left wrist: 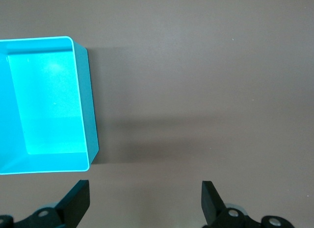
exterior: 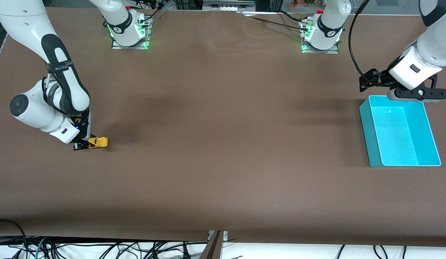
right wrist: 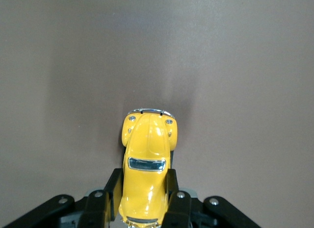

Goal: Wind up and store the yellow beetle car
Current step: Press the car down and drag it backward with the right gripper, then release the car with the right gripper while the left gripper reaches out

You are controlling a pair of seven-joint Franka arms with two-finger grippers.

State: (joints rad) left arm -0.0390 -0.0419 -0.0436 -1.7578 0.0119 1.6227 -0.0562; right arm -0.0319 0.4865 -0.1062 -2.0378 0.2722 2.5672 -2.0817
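Observation:
The yellow beetle car [exterior: 98, 142] sits low on the brown table at the right arm's end. My right gripper [exterior: 87, 143] is shut on it. In the right wrist view the car [right wrist: 147, 159] lies between the two black fingers [right wrist: 114, 186], which press on its sides, and its nose points away from the gripper. My left gripper [exterior: 416, 94] hangs open and empty over the rim of the teal bin [exterior: 370, 136] that lies farthest from the front camera. In the left wrist view its fingertips [left wrist: 78, 196] stand wide apart over bare table beside the bin [left wrist: 83, 98].
The teal bin is empty and stands at the left arm's end of the table. The two arm bases [exterior: 129, 30] stand along the table's edge farthest from the front camera. Cables hang below the near edge.

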